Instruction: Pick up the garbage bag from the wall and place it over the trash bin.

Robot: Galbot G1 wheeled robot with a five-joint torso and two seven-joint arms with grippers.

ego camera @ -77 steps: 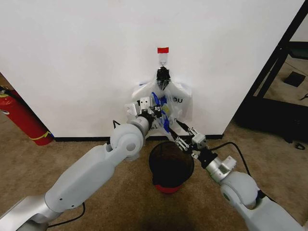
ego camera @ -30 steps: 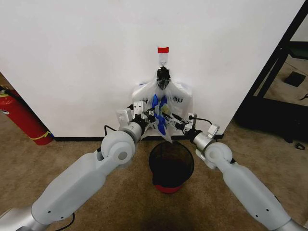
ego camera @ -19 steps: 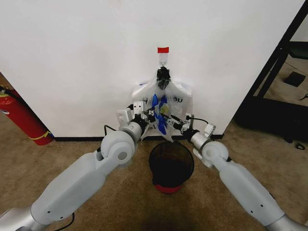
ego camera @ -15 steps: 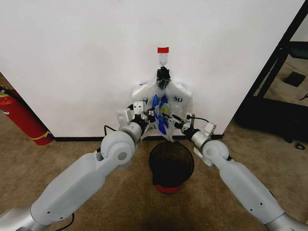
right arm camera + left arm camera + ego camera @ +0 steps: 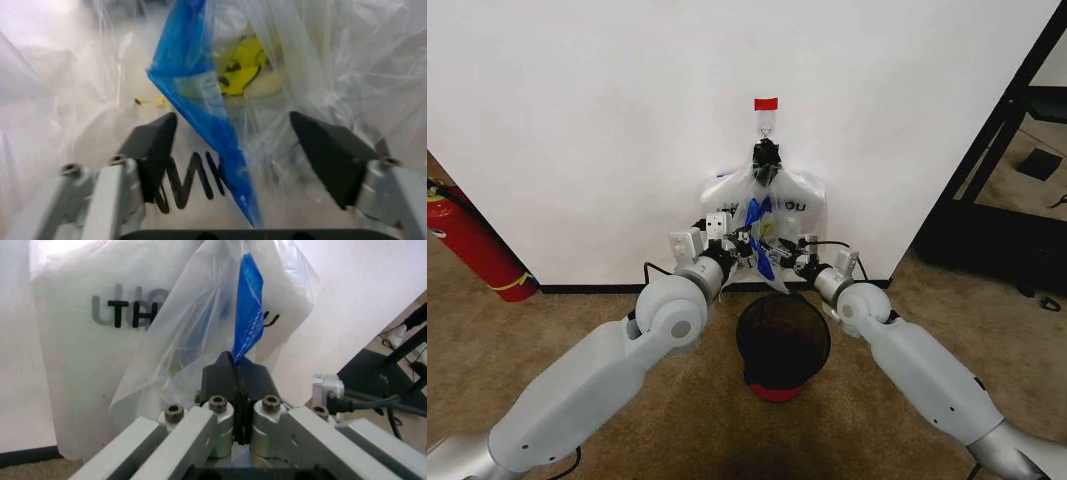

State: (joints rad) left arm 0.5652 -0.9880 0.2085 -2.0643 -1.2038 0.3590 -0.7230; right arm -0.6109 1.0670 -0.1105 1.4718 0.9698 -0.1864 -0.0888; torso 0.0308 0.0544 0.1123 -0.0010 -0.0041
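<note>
1. Two grippers work at the centre of the head view, just above the trash bin, which stands on the carpet in the lower middle of the frame, directly under the hanging plastic.
2. Nearest the bin's left rim, the left gripper has its jaws pressed together on a fold of the garbage bag; in the left wrist view the black pads pinch the film with blue print rising from between them.
3. Right of it, the right gripper has its jaws spread wide; in the right wrist view its fingers straddle the blue fold and the yellow smiley without touching them.
4. To do this step well, I judge the right gripper should close on a single layer of the front bag only, well apart from the left pinch, so the mouth can later be spread.
5. Behind, the bundle of bags hangs from a black tie under the red tape on the wall; catching those extra layers is the main risk.
6. Far left stands a fire extinguisher, clear of the work.
</note>
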